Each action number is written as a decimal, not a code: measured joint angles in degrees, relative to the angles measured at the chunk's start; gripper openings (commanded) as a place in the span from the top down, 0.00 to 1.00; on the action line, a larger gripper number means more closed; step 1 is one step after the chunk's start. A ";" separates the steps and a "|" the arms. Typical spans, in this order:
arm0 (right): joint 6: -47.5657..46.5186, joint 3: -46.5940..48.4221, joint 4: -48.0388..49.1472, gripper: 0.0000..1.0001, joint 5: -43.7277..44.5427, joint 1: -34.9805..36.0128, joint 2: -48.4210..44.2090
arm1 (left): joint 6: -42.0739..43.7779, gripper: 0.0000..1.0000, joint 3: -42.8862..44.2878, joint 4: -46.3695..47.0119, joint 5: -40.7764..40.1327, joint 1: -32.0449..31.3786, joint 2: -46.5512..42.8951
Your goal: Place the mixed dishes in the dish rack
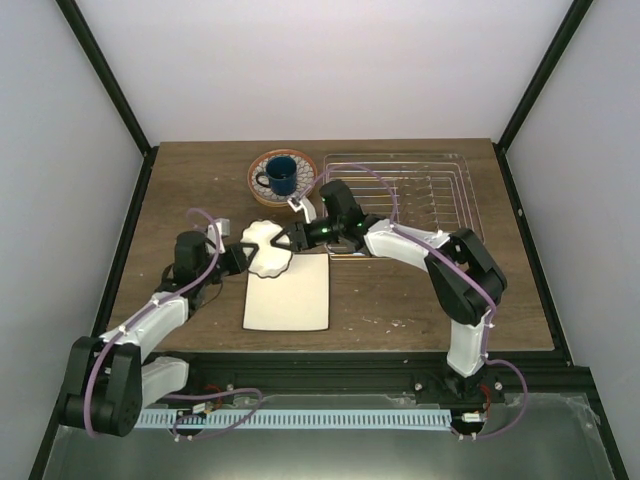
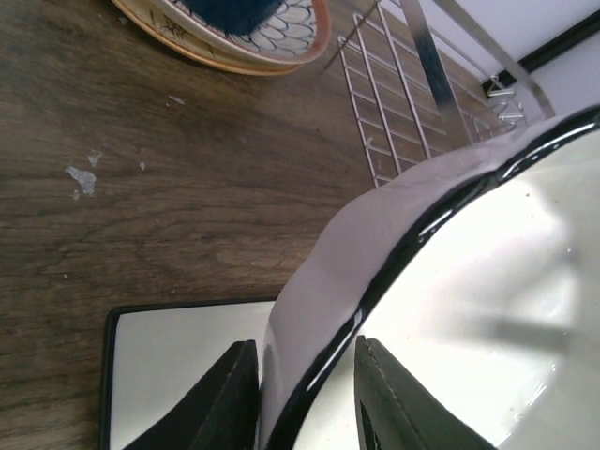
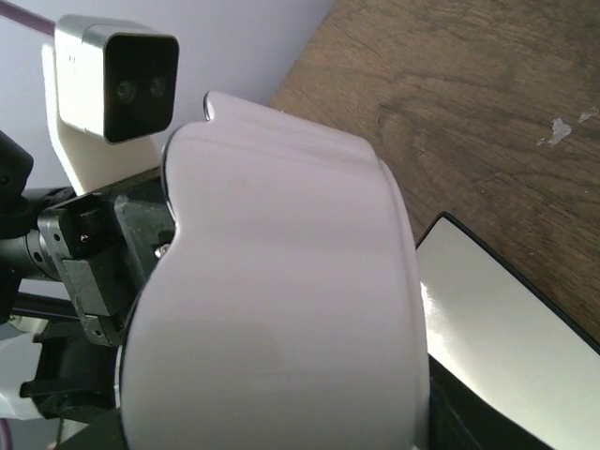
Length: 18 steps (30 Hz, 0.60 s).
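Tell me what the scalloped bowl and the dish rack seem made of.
Scalloped bowl: likely glazed ceramic or enamel, glossy white with sharp highlights and a dark rim line. Dish rack: metal wire, thin shiny silver bars.

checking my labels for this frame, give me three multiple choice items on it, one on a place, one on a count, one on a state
1. How many dishes are in the dish rack?
A none
B one
C two

2. Where is the small white scalloped bowl?
A in the rack
B between the left pincer and the right pincer, over a corner of the cream plate
C under the rack

3. How does the dark blue mug stand?
A on its side
B upside down
C upright on the round plate

Answers:
1 A, the top view shows only bare wires.
2 B, a pincer sits at each side of it.
3 C, its open mouth faces up.
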 measured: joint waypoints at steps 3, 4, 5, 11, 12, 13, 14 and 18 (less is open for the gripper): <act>-0.92 -0.02 -0.20 0.66 -0.11 0.59 0.00 | -0.66 0.54 0.00 1.36 1.25 -0.48 1.07; -1.09 -0.02 -0.26 0.67 0.02 0.76 0.00 | -0.57 0.52 0.00 1.66 1.55 -0.52 1.31; -1.25 -0.02 -0.37 0.66 0.07 0.87 0.00 | -0.55 0.51 0.00 1.95 1.81 -0.52 1.49; -2.29 -0.02 -0.81 0.67 0.37 0.96 0.00 | -0.31 0.39 0.00 2.43 1.99 -0.59 2.05; -2.49 -0.02 -0.96 0.67 0.63 0.98 0.00 | -0.15 0.35 0.00 2.29 1.90 -0.61 2.03; -2.71 -0.02 -1.29 0.67 0.96 1.01 0.00 | 0.22 0.29 0.00 2.03 1.75 -0.63 1.99; -2.93 -0.02 -1.62 0.67 1.22 1.01 0.00 | 0.37 0.20 0.00 1.55 1.53 -0.63 1.86; -3.56 -0.02 -3.06 0.67 2.45 0.35 -0.02 | 2.14 0.00 0.04 -2.32 -0.48 -0.72 -0.68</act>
